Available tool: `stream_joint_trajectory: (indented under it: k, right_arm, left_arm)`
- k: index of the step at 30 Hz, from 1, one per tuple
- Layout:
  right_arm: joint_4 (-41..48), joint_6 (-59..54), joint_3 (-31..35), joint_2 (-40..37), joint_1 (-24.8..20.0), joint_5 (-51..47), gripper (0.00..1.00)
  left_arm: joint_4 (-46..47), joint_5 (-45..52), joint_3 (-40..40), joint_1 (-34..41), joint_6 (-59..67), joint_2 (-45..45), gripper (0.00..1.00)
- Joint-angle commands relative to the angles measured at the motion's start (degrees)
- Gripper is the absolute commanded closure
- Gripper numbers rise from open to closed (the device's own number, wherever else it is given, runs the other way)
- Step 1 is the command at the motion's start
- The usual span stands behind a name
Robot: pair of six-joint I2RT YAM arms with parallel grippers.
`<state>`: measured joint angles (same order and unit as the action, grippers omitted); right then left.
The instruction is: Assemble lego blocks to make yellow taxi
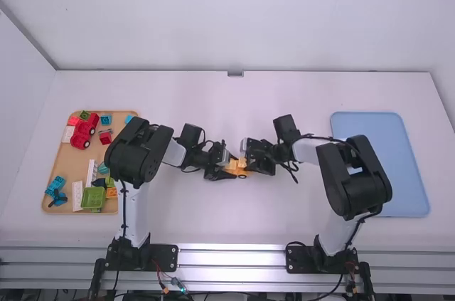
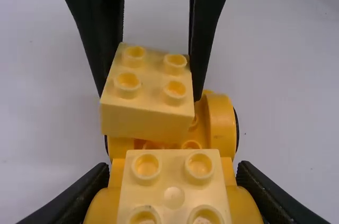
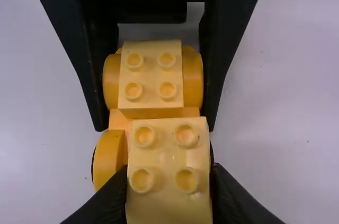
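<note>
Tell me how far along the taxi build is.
Done: one yellow block sits on the wheeled base, gripped in the left jaws. In hand: a second block, held askew over the base's other end by the right jaws. Remaining: pressing it on, apparently.

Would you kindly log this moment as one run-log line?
left gripper: holds wheeled base | right gripper: holds yellow block above base | block: askew, apparently unseated

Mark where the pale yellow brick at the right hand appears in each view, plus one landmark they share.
High view: just right of centre, between the arms; brick.
Left wrist view: slightly above and left of centre, between the right hand's fingers.
Right wrist view: bottom middle, reaching the lower edge.
Shared landmark: the yellow wheeled base.
</note>
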<state>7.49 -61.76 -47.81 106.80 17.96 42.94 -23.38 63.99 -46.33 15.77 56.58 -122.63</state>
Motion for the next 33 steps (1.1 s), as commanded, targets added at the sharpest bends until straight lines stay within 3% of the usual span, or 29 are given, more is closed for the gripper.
stream_joint_trajectory:
  k: [1, 12, 16, 18, 21, 27, 33]
  right_arm:
    - [1.5, -0.9, -1.0, 1.1, 0.9, 2.2, 0.61]
    - [2.3, -2.1, -1.0, 1.1, 0.7, 5.2, 0.80]
    - [2.2, -2.1, -1.0, 1.1, 1.2, 4.6, 0.75]
    - [2.2, -2.1, -1.0, 1.1, 1.2, 3.8, 0.61]
    - [1.9, -2.1, -1.0, 1.1, 1.2, 3.5, 0.51]
    - [2.0, -2.1, -1.0, -0.1, 1.0, 4.5, 0.48]
    - [6.1, -9.3, -1.0, -5.1, -2.4, 12.9, 0.50]
  left_arm:
    - [0.2, -3.6, 0.3, -0.3, -1.2, -0.5, 0.62]
    - [0.3, -3.6, 0.2, -0.3, -1.3, -0.5, 0.62]
    - [0.4, -3.6, 0.3, -0.3, -1.2, -0.5, 0.61]
    - [0.4, -3.6, 0.3, -0.3, -1.3, -0.5, 0.61]
    - [0.4, -3.6, 0.3, -0.3, -1.2, -0.5, 0.61]
    - [0.4, -3.6, 0.3, -0.3, -1.3, -0.5, 0.61]
    - [0.4, -3.6, 0.3, -0.3, -1.3, -0.5, 0.61]
